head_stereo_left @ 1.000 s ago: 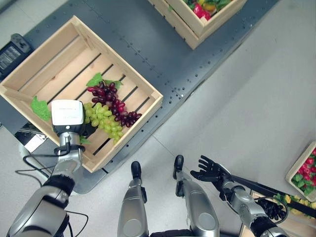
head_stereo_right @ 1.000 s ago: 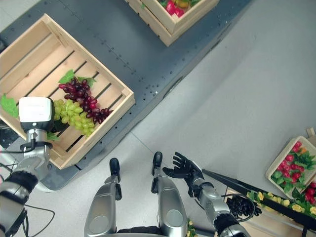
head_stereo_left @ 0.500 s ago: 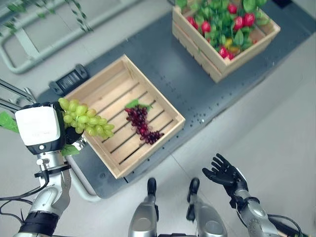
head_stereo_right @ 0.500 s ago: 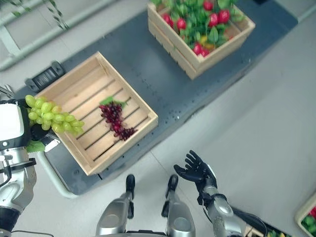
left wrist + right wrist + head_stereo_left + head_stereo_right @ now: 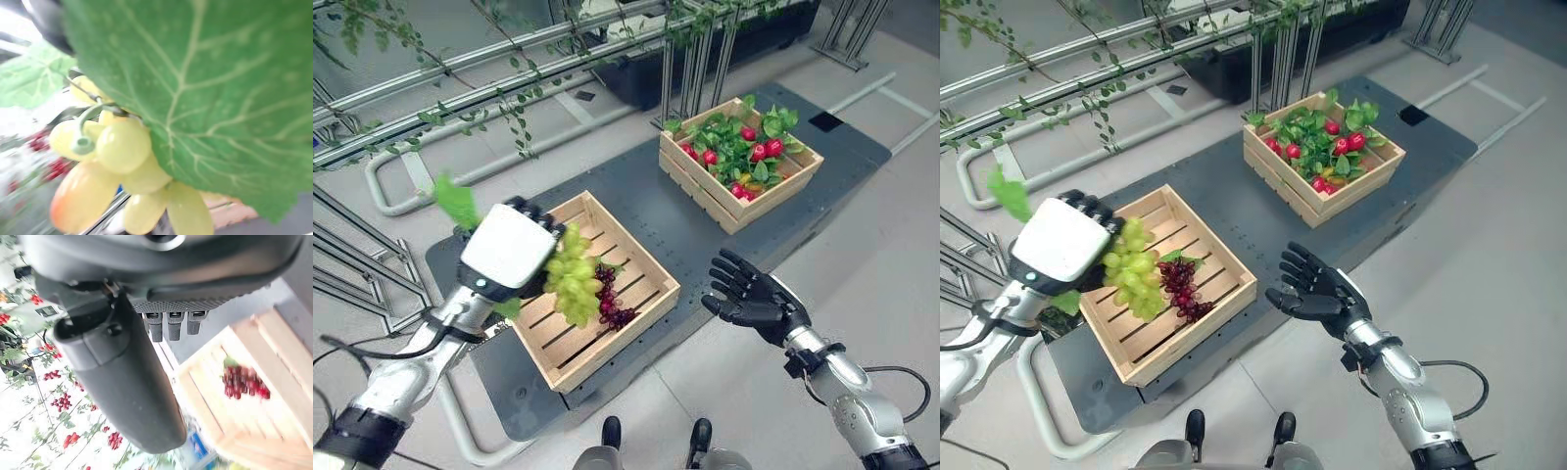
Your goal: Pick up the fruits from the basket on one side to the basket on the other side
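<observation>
A bunch of smooth, oval green grapes [image 5: 573, 282] with a flat, veined leaf [image 5: 457, 202] hangs above the near slatted wooden crate [image 5: 646, 311], gripped in the curled fingers of the left robot hand [image 5: 524, 243]. One bunch of dark red grapes [image 5: 612, 297] lies on the crate's slats. A second crate [image 5: 759, 201], on the same dark studded surface [image 5: 646, 220], holds leafy red fruit, and the right robot hand [image 5: 751, 296] hovers spread wide, holding nothing.

The left hand [image 5: 514, 253] has its fingers curled, holding the green grapes [image 5: 572, 284].
</observation>
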You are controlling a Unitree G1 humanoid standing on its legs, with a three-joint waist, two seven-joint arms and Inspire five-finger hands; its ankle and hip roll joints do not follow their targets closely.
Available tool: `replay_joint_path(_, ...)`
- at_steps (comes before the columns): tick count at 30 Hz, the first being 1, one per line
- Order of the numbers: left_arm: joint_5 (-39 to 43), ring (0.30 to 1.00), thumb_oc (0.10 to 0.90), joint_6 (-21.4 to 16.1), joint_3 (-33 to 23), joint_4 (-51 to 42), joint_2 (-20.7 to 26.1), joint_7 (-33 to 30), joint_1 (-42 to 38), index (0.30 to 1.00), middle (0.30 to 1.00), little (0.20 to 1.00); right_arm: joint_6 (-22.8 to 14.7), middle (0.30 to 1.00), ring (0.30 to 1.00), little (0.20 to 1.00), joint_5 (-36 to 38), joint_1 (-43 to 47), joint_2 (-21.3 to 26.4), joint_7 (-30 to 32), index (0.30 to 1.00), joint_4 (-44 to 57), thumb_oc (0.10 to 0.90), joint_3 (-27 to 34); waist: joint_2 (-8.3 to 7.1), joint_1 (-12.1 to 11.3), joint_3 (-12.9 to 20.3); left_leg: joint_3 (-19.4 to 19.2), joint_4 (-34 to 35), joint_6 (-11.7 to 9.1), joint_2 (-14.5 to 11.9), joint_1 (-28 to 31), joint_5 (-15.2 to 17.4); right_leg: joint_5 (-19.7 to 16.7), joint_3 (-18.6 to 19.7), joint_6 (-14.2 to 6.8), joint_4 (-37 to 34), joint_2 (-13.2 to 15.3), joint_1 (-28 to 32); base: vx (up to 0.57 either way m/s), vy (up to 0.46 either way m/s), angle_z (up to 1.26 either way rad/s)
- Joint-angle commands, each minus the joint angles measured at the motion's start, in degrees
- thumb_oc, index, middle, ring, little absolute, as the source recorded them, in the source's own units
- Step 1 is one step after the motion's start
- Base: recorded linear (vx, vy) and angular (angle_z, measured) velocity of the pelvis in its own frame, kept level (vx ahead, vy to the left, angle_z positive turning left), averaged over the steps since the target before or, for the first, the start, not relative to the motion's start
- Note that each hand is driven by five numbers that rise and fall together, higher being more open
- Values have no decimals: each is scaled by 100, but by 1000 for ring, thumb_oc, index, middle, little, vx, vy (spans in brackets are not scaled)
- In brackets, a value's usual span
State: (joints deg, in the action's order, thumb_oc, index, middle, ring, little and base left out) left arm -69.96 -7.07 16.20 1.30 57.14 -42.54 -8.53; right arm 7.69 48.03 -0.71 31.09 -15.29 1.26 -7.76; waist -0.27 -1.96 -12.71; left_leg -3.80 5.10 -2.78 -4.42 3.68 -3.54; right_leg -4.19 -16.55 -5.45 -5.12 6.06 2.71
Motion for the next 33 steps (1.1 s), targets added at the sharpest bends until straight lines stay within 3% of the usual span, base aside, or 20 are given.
replay_joint_path(1,14,300,400,39,113,-304,88,-539,-1295,300,300,300,-180,900,900,900,672,506,232,-363,900,804,800,-277,6,80,701,-170,-10,-162,165,150,390,162,23,-273,12,321,287,40,-13,3)
replay_joint_path(3,46,300,400,48,242,-406,87,-403,-1439,300,300,300,-92,900,900,900,705,570,256,-353,900,918,800,-361,3,77,736,-182,-10,-160,165,181,410,160,24,-283,12,329,295,35,-17,1)
replay_joint_path(4,139,300,400,57,411,-489,78,-267,-1629,300,300,300,172,900,900,900,898,637,304,-367,900,1085,800,-512,-8,87,781,-208,-10,-159,155,213,436,174,28,-294,12,335,313,37,-25,-1)
replay_joint_path(14,158,300,400,68,838,-744,-153,84,-2106,300,300,300,1291,900,900,900,2047,1022,349,-494,900,1386,800,-1028,-112,104,949,-251,-10,-166,119,303,510,197,91,-310,12,295,341,27,-24,0)
replay_joint_path(27,213,300,400,99,855,-862,-261,395,-2168,300,300,300,1587,900,900,900,2078,1263,255,-874,900,1559,800,-1402,-183,75,1099,-259,-10,-175,60,332,537,200,141,-322,18,264,334,7,-5,-1)
replay_joint_path(33,208,300,400,3,856,-861,-332,501,-2122,300,300,300,1408,900,900,900,2157,1356,198,-948,900,1623,800,-1483,-202,58,1119,-241,-10,-167,54,343,542,203,171,-319,27,251,325,0,0,0)
